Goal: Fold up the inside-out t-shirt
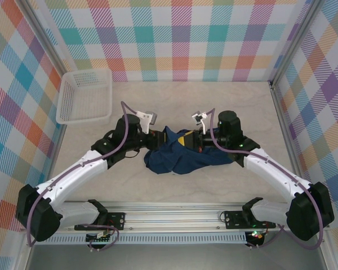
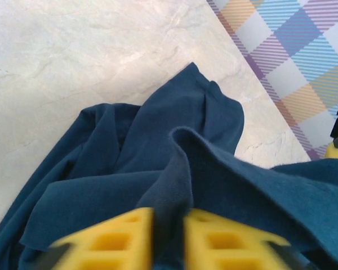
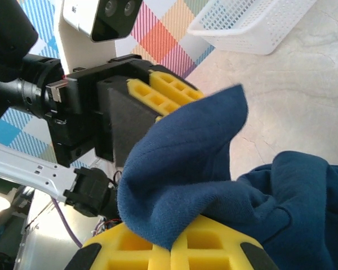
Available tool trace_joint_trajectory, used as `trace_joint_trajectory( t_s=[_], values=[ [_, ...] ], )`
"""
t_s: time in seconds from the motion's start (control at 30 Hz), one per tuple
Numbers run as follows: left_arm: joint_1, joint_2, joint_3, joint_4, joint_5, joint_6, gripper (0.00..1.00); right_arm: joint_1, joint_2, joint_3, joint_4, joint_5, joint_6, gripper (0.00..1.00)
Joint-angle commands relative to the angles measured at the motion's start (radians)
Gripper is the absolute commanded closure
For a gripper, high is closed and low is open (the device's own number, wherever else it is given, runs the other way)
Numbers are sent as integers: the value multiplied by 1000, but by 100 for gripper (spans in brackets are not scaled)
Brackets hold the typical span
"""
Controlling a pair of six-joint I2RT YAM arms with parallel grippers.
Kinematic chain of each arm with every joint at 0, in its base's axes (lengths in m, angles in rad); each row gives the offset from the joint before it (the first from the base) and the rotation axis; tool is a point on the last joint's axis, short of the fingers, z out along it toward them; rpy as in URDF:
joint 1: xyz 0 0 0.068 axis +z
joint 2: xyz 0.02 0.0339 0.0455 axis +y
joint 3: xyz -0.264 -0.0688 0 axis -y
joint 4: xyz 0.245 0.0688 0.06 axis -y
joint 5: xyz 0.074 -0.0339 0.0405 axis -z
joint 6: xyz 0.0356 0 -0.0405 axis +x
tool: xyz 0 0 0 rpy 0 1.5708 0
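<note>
**Navy cloth pinched from both sides**

Bunched into a low heap, the dark navy blue soft-cloth t-shirt (image 1: pixel 177 156) lies near the middle of the pale, marble-patterned tabletop (image 1: pixel 214 104), between the two white arms. From above it is a rumpled mound. One lobe sags toward seven o'clock and a broader spread runs toward four o'clock. Its top edge, at twelve o'clock, is lifted to where the two wrists meet.

In the left wrist view the fabric has a matt, slightly fuzzy nap and falls in deep, overlapping folds. One rounded flap reaches out to twelve o'clock across the bare table. The left gripper (image 2: pixel 168 239) has its yellow honeycomb fingers (image 2: pixel 110 242) drawn close together, with a raised ridge of the cloth squeezed in the narrow gap between them.

In the right wrist view the right gripper (image 3: pixel 170 250) has its own yellow fingers (image 3: pixel 214 244) pressed together on a fold of the shirt. That fold rises from the grip and curls over toward one o'clock. The left gripper's black body and yellow fingers sit just behind this fold, at about eleven o'clock.

A white plastic lattice basket (image 1: pixel 85 95) stands well apart from the shirt, toward ten o'clock, near the pastel plaid wall (image 1: pixel 174 39).
</note>
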Motion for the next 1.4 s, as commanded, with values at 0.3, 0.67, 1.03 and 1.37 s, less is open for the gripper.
trace_joint_trajectory(
  t_s=[0.3, 0.67, 1.03, 1.37],
  values=[
    [5, -160, -45, 170, 201, -122, 100, -12, -17, 132, -387, 498, -74, 64],
    [7, -166, -46, 166, 202, -114, 100, 154, -136, 23, -266, 435, -159, 62],
    [7, -162, -45, 158, 221, -108, 100, 194, 44, 51, -59, 482, -112, 53],
    [7, -154, -44, 154, 237, -101, 100, 196, 134, 67, 107, 505, -73, 51]
  ],
)
